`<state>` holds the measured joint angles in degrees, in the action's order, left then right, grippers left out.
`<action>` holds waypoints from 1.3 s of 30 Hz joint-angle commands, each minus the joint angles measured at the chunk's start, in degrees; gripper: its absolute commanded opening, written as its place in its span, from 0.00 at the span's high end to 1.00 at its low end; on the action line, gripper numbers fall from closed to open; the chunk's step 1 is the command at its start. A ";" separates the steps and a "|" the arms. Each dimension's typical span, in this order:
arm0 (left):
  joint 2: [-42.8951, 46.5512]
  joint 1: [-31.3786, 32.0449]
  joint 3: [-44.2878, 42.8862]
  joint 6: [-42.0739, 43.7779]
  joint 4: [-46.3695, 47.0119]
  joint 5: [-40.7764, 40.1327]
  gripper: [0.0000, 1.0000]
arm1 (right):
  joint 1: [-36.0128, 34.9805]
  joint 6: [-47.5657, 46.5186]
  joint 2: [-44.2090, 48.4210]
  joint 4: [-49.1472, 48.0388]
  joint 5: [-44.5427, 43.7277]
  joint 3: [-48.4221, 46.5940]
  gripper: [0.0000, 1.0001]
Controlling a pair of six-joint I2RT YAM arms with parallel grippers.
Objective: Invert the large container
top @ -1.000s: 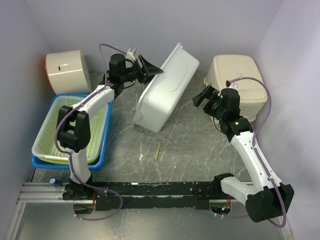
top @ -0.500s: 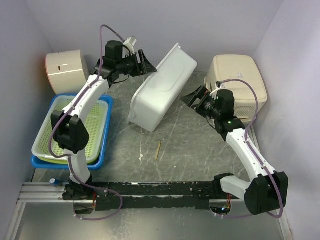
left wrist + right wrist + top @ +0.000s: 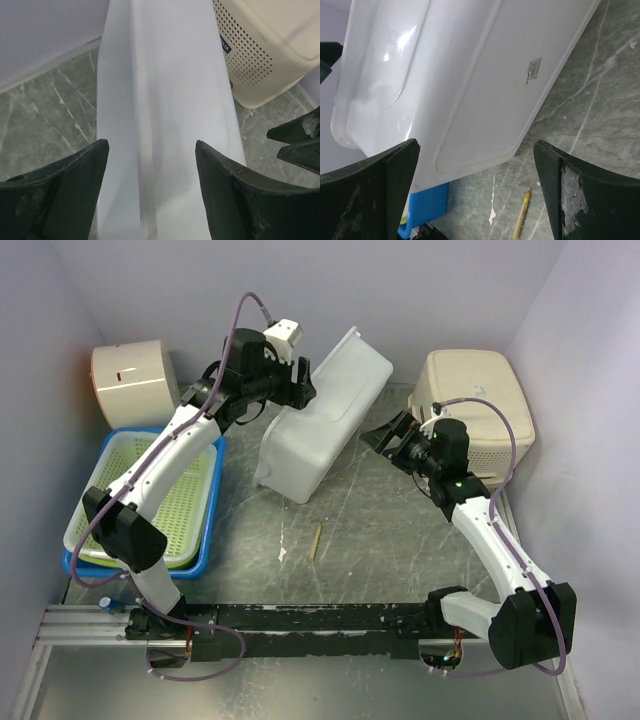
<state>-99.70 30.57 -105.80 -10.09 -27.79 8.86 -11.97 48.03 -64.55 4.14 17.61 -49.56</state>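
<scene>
The left gripper is open, its jaws spread over the upper long edge of the container with nothing clamped between them. Whether either finger touches the plastic I cannot tell. The right gripper is also open, jaws at full spread, and sits just beside the container's near-right face without holding it.

The container is neither flat nor turned over. It is tipped up on one long side on the table, right of the green basket. In the top view its long axis runs from near-left to far-right. The flat base, with its small label, faces the right arm and partly upward. The mouth faces away, toward the far-left wall, and its rim shows along the far-left long edge.

That is the relation that counts. The roll must go about the long axis, and the two arms stand on opposite sides of it. The left gripper is at the top edge near mid-length, on the mouth side. The right gripper is on the base side, also near the middle of the length.

In my judgement the flip is roughly half done. A push from the right against the base would tip the mouth down, with the left steadying the top edge. As neither gripper holds it, the container could slide or drop back.
</scene>
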 commanded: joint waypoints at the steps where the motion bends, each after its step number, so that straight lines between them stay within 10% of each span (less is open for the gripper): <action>1: -0.19 2.39 -2.11 8.03 -2.91 -8.11 0.21 | 0.11 -0.03 -0.30 -0.54 0.16 0.26 0.00; 10: -3.52 3.18 -2.66 9.68 -4.74 -17.04 0.36 | 0.10 -0.43 -0.23 0.63 -0.06 0.36 0.00; 18: -1.82 3.04 -0.23 4.42 -1.98 -11.06 0.93 | 0.10 0.30 0.13 -0.80 0.76 1.30 0.00; 32: 3.66 -0.70 13.51 -30.70 27.55 18.90 0.93 | -0.07 16.93 -0.73 -30.01 13.07 9.98 0.00; 39: 5.38 -2.09 14.15 -35.37 30.77 20.62 0.93 | -0.06 21.27 -2.19 -36.04 14.98 10.62 0.00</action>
<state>-97.60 29.06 -91.88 -34.89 -6.13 21.54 -11.99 65.82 -65.82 -25.26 30.52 -39.68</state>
